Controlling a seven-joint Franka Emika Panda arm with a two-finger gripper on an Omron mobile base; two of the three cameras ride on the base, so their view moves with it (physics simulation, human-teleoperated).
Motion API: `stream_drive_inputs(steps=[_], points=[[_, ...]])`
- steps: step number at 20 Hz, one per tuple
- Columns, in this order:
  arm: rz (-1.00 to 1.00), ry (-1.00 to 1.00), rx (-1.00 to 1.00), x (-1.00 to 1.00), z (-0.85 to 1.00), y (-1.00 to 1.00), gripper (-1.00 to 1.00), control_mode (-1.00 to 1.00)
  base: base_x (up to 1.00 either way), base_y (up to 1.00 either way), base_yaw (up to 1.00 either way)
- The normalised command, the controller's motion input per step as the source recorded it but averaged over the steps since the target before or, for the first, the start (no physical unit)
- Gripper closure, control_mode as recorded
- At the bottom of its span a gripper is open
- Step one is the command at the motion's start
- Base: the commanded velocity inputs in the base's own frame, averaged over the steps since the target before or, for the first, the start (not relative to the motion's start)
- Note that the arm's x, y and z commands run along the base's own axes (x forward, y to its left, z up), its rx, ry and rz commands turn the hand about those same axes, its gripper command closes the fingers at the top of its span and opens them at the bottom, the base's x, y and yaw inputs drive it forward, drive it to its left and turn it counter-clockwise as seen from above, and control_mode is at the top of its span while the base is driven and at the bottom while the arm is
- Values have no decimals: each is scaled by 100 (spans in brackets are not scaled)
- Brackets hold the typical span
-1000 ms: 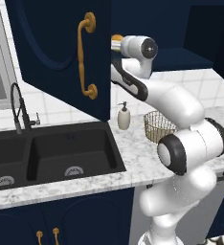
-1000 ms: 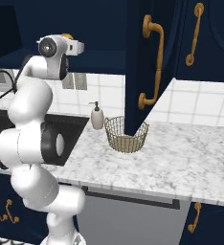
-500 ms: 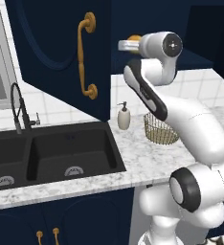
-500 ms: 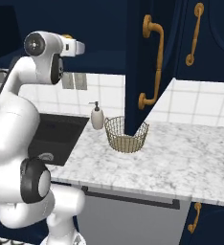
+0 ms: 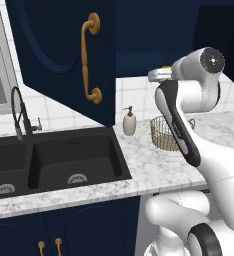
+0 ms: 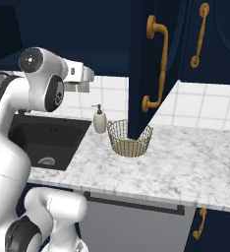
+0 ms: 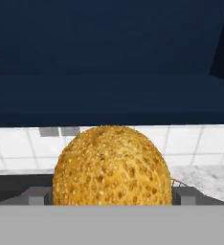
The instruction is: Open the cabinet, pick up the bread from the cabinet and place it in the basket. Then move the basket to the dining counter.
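The gripper [image 7: 112, 203], fingers clamped wide on the bread [image 7: 112, 165], sits higher than the basket [image 5: 170, 133], not yet over it. Releasing off-centre could bounce the bread off the rim onto the counter [image 6: 195, 167].

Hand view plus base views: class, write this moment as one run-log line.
cabinet: door open | gripper: shut on bread | basket: on sink counter, looks empty | step: bread not yet in basket

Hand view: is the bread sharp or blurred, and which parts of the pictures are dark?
Hand view: the bread is close, large, its speckles slightly soft. Left base view: the open cabinet interior is nearly black. Right base view: the marbled counter is evenly lit, without glare.
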Motion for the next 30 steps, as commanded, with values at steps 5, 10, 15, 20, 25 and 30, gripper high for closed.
stream_drive_inputs(steps=[5, 10, 15, 20, 25, 30], points=[[-2, 31, -6, 12, -100, -9, 100, -100, 0, 0, 0], [0, 11, 0, 50, -99, -28, 100, -100, 0, 0, 0], [0, 7, 0, 44, -89, -59, 100, -100, 0, 0, 0], [0, 3, 0, 54, -33, -53, 100, -100, 0, 0, 0], [-5, 10, -1, 24, -47, -35, 100, -100, 0, 0, 0], [-6, 8, 0, 20, -37, -10, 100, -100, 0, 0, 0]])
